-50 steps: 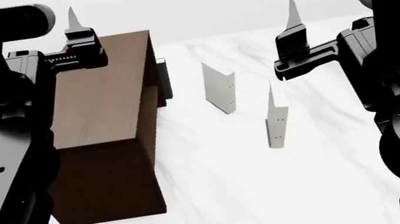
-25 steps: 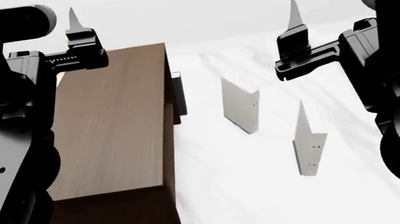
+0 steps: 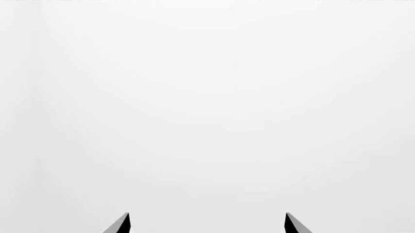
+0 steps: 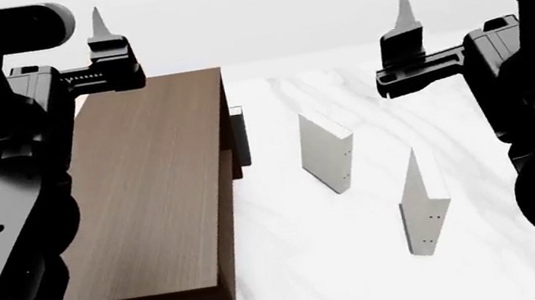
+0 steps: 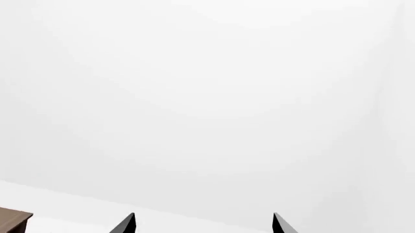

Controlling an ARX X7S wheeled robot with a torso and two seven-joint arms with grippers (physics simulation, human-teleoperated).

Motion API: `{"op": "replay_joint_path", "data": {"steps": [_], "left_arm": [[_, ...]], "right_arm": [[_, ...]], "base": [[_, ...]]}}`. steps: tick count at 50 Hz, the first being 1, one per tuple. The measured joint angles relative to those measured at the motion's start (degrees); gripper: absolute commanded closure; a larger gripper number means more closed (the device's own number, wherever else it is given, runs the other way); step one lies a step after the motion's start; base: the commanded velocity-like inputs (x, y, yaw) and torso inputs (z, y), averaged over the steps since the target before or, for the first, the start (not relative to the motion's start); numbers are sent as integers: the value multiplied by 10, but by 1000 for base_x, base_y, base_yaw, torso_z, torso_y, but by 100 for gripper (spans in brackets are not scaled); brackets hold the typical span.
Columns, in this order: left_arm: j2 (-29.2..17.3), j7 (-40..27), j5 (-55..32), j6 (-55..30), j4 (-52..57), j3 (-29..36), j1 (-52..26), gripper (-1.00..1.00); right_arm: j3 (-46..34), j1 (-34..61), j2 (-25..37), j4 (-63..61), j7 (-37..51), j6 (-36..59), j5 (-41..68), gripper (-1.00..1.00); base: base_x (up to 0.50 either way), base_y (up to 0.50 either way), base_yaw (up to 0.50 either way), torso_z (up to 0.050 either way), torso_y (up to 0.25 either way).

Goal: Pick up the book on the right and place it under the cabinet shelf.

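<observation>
The view has drawn nearer since a second ago: the dark-brown cabinet shelf (image 4: 154,207) and both pale books look larger, so the robot seems to be closing in for the pick. The book (image 4: 424,210) stands upright on the white marbled surface (image 4: 307,271), right of the other book (image 4: 328,153) and apart from it. The right hand (image 4: 403,18) hovers raised above, fingers spread, holding nothing. The left hand (image 4: 100,36), above the cabinet, is likewise spread and empty.
</observation>
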Motion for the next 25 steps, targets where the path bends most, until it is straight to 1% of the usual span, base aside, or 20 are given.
{"op": "replay_joint_path", "data": {"steps": [3,7,10,14,19,25], "left_arm": [[-1,-1,-2,-3,3,-2,-1,-100],[-4,-2,-4,-6,7,-5,-3,-100],[-5,-2,-5,-6,8,-8,-3,-100],[-8,-2,-7,-7,9,-13,-5,-100],[-10,-3,-10,-10,9,-19,-8,-100],[-13,-5,-12,-11,8,-24,-10,-100]], "right_arm": [[22,20,16,26,77,10,90,-100],[45,57,44,82,207,19,264,-100],[50,88,65,129,296,22,389,-100],[49,128,90,193,391,21,525,-100],[40,167,115,271,486,17,657,-100],[16,203,141,360,571,10,778,-100]], "base": [[0,0,0,0,0],[0,0,0,0,0],[0,0,0,0,0],[0,0,0,0,0],[0,0,0,0,0],[0,0,0,0,0]]}}
